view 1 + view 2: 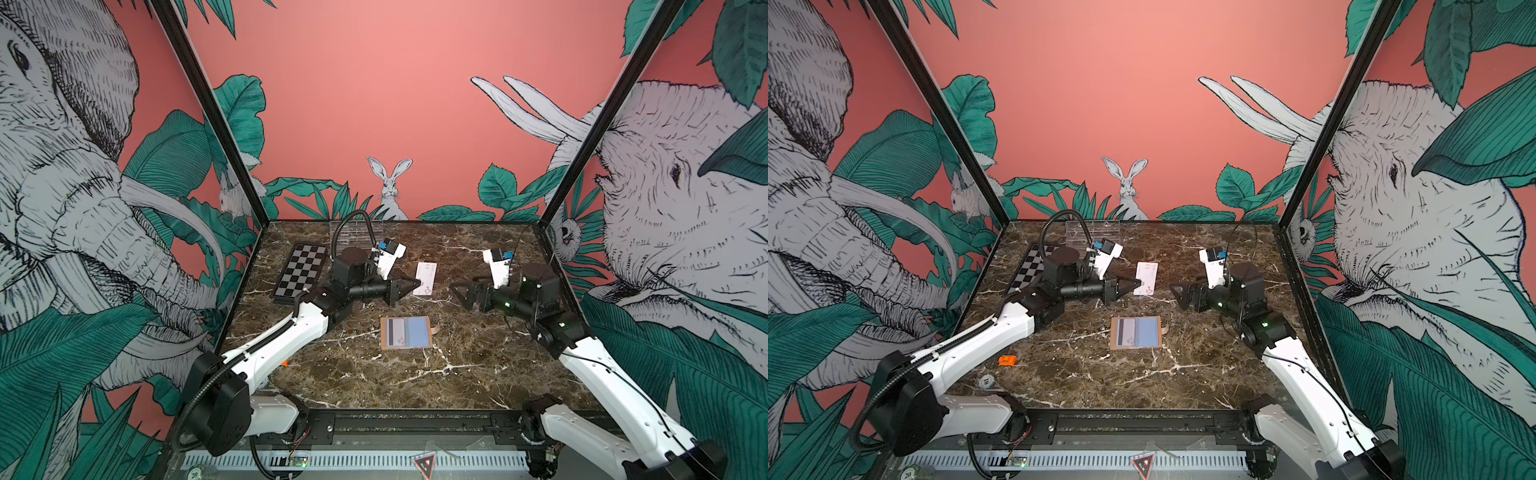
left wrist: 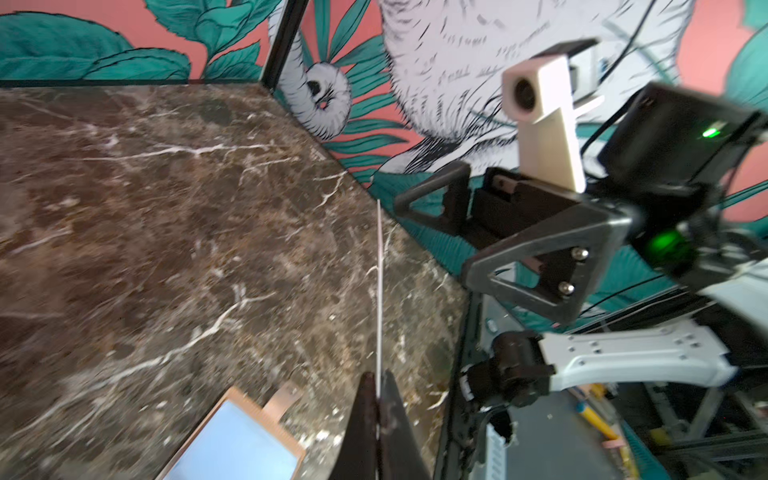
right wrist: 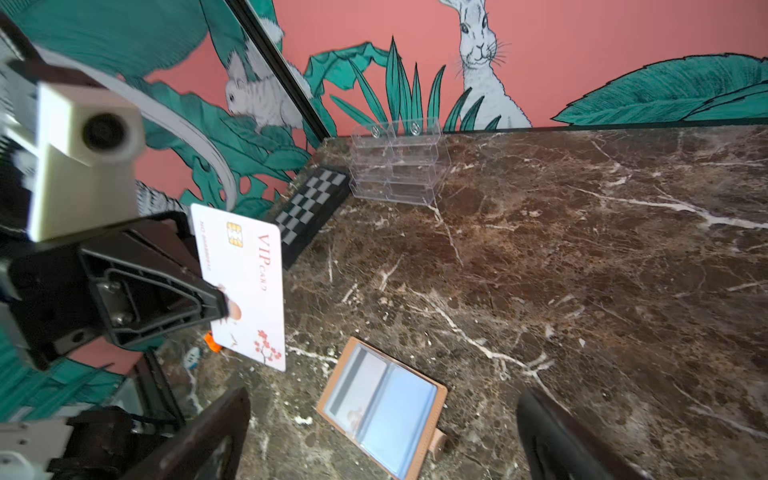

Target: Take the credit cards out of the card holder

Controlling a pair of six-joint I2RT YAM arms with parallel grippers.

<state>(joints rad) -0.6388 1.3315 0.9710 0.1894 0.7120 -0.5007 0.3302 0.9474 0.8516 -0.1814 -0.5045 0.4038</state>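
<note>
My left gripper [image 1: 417,285] [image 1: 1139,284] [image 2: 377,376] is shut on the edge of a white credit card [image 1: 425,277] [image 1: 1146,277] [image 3: 245,274], holding it upright above the table's middle. In the left wrist view that card [image 2: 379,291] shows edge-on as a thin line. The tan card holder [image 1: 406,346] [image 1: 1136,348] [image 2: 270,422] [image 3: 430,428] lies open and flat nearer the front. A grey striped card [image 1: 397,331] and a pale blue one [image 1: 417,331] sit in its clear sleeves. My right gripper [image 1: 456,291] [image 1: 1177,291] [image 3: 384,395] hangs open and empty, facing the held card a short gap away.
A chequered board [image 1: 301,272] lies at the back left, with a clear acrylic rack [image 1: 353,235] [image 3: 399,162] against the back wall. A small orange piece [image 1: 1007,360] and a small round thing [image 1: 986,381] lie at the front left. Printed walls enclose three sides.
</note>
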